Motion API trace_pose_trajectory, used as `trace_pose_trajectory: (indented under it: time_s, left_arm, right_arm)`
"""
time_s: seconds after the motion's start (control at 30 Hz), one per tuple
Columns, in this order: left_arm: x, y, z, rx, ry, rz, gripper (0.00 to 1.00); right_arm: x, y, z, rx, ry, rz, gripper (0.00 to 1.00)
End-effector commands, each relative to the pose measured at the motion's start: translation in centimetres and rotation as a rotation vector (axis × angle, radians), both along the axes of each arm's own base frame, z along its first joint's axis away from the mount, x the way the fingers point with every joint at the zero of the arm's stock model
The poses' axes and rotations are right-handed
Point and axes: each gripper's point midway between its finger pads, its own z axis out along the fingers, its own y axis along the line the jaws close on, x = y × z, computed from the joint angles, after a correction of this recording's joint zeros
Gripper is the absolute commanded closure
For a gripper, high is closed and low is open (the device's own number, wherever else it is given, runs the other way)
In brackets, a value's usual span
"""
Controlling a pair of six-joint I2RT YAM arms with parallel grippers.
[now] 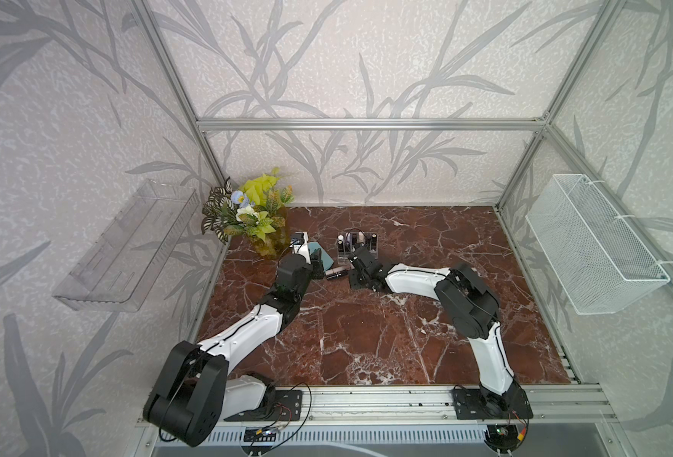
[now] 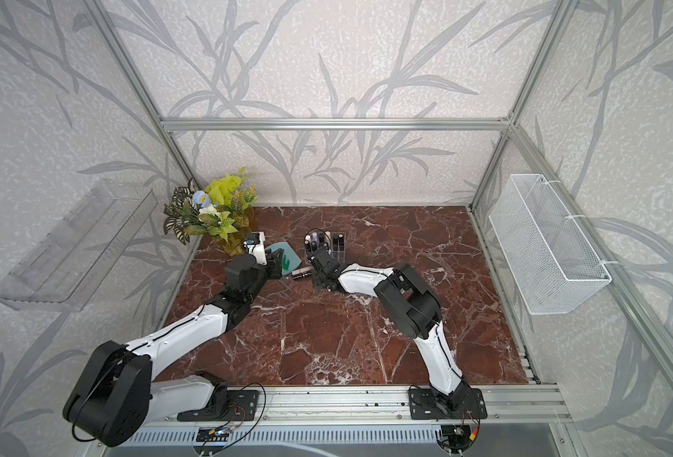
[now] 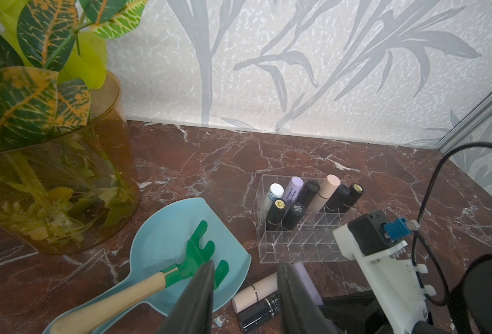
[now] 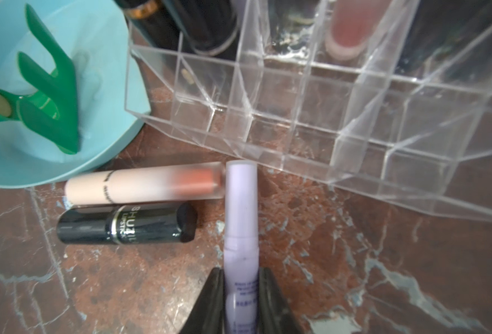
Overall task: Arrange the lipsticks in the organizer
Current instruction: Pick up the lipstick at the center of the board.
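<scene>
The clear organizer [image 3: 302,245] [image 1: 345,259] stands on the marble table toward the back, with several lipsticks [image 3: 305,196] upright in its far rows. My right gripper [image 4: 241,271] is shut on a lilac lipstick [image 4: 240,202] that lies low over the table, its tip close to the organizer's [image 4: 297,115] front wall. Beside the lilac one lie a pale pink lipstick [image 4: 140,186] and a black lipstick [image 4: 123,224], side by side. My left gripper [image 3: 247,264] hovers part open high over the table, to the left of those two, with nothing between its fingers.
A light blue scoop [image 3: 166,231] holding a green toy rake [image 3: 198,251] lies left of the organizer. An amber vase [image 3: 65,188] of artificial plants stands behind it. A clear tray [image 1: 121,253] hangs on the left wall and a white mesh basket [image 1: 592,245] on the right.
</scene>
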Motion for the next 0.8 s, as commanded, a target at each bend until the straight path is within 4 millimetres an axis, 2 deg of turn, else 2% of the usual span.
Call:
trace_pose_trajectory:
  time_s: [0.0,0.17,0.27,0.33,0.37,0.4,0.5,0.63,0.77]
  left_arm:
    - [0.1,0.0,0.5,-0.021,-0.015,-0.004,0.61]
    - [-0.2,-0.2,1.4,-0.042,-0.029,-0.019,0.61]
    - [-0.4,-0.8,2.1,-0.065,-0.039,-0.051,0.60]
    - [-0.4,-1.9,2.6,-0.087,-0.039,-0.105,0.56]
    - [-0.4,-2.5,2.9,-0.100,-0.039,-0.137,0.42]
    - [-0.5,-3.3,3.2,-0.120,-0.038,-0.177,0.32]
    - [-0.9,-6.3,4.2,-0.181,-0.030,-0.340,0.16]
    - [-1.8,-10.1,6.0,-0.272,0.013,-0.556,0.11]
    - [-3.1,-12.6,7.6,-0.334,0.062,-0.732,0.11]
  right_arm:
    - [-1.6,-1.3,-1.2,-0.020,0.066,0.009,0.82]
    - [-3.1,-2.2,0.6,-0.011,0.080,0.038,0.86]
    - [-4.1,-3.2,2.7,0.015,0.064,0.054,0.87]
    - [-4.7,-4.0,4.3,0.051,0.054,0.059,0.87]
    - [-4.9,-4.3,5.0,0.076,0.054,0.065,0.87]
    - [-5.3,-4.6,5.9,0.107,0.053,0.073,0.87]
    - [-6.5,-5.3,9.0,0.208,0.053,0.124,0.87]
    - [-8.8,-6.4,12.0,0.273,0.058,0.202,0.87]
    - [-10.7,-8.0,14.6,0.344,0.030,0.244,0.87]
